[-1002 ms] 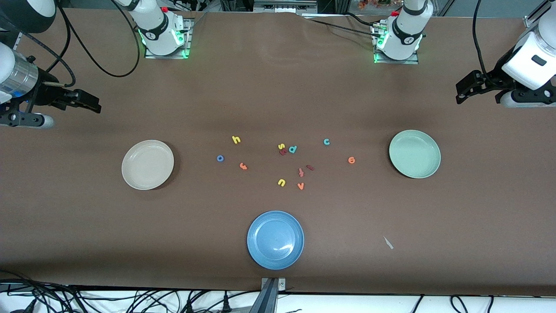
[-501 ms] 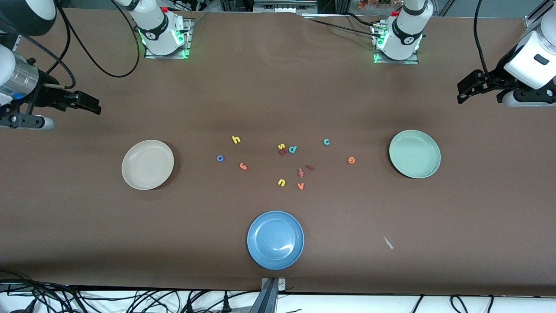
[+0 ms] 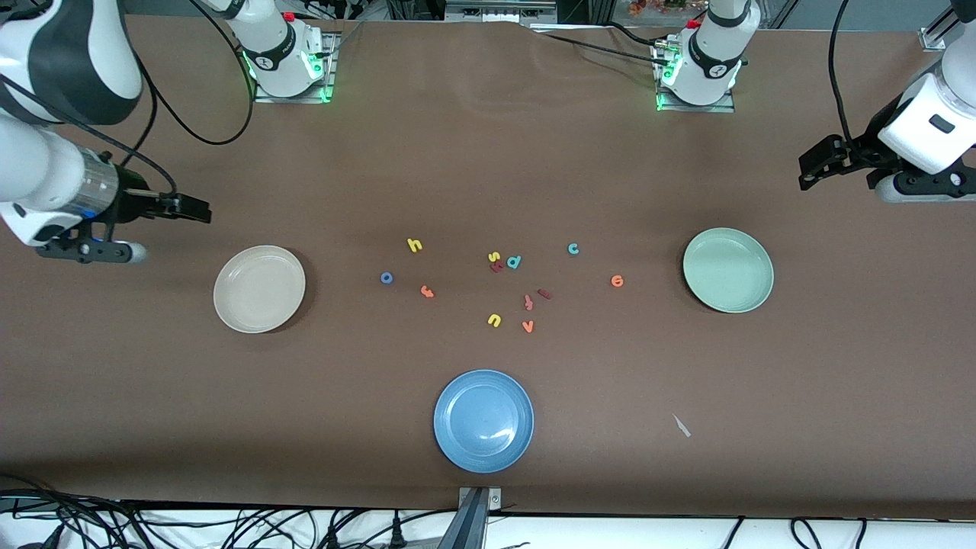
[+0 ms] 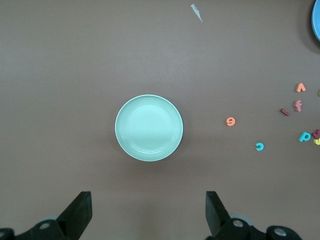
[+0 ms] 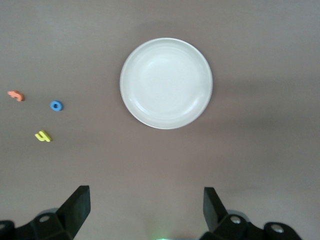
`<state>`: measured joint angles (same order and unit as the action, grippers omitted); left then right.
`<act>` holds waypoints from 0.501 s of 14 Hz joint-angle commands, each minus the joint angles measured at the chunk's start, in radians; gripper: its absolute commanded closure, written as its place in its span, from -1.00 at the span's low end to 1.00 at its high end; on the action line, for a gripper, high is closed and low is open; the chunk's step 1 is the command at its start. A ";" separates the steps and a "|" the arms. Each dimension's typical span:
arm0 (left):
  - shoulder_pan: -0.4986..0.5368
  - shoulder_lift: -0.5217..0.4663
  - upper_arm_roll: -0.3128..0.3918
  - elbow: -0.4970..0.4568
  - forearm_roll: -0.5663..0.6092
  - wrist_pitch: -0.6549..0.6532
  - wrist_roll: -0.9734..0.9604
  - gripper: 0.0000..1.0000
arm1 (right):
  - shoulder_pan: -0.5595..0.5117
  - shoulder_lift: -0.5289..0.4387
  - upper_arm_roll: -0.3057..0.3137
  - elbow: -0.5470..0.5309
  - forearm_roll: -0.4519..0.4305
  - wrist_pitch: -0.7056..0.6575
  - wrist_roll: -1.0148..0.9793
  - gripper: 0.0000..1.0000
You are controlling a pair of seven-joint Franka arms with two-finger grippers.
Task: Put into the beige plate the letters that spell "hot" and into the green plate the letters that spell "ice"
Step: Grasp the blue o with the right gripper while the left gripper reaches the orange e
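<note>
The empty beige plate lies toward the right arm's end, the empty green plate toward the left arm's end. Between them on the table lie the yellow h, blue o and orange t, and closer to the green plate the teal c, orange e and dark red i. My right gripper hangs open beside the beige plate. My left gripper hangs open beside the green plate. Both hold nothing.
A blue plate sits near the front edge. Other letters lie mid-table: yellow s, teal d, a dark red letter, yellow u, orange v. A pale scrap lies toward the front.
My right arm has swung in over the table toward the beige plate. The left gripper has shifted only slightly. No letter or plate has moved.
</note>
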<state>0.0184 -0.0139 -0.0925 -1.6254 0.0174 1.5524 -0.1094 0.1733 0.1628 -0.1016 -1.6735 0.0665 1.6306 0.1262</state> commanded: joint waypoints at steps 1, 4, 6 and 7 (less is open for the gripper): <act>0.005 0.022 0.005 0.042 -0.020 -0.066 0.023 -1.00 | 0.064 0.046 0.005 0.002 0.018 0.041 0.076 -1.00; 0.002 0.041 0.004 0.042 -0.013 -0.095 0.023 -1.00 | 0.141 0.063 0.011 -0.095 0.027 0.179 0.220 -1.00; -0.006 0.058 0.002 0.039 -0.024 -0.126 0.028 -1.00 | 0.187 0.082 0.011 -0.182 0.036 0.311 0.242 -1.00; -0.015 0.087 -0.006 0.041 -0.025 -0.133 0.030 -1.00 | 0.210 0.096 0.011 -0.215 0.051 0.377 0.265 -1.00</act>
<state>0.0169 0.0183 -0.0938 -1.6178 0.0171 1.4554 -0.1044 0.3519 0.2570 -0.0855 -1.8106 0.0903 1.9026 0.3567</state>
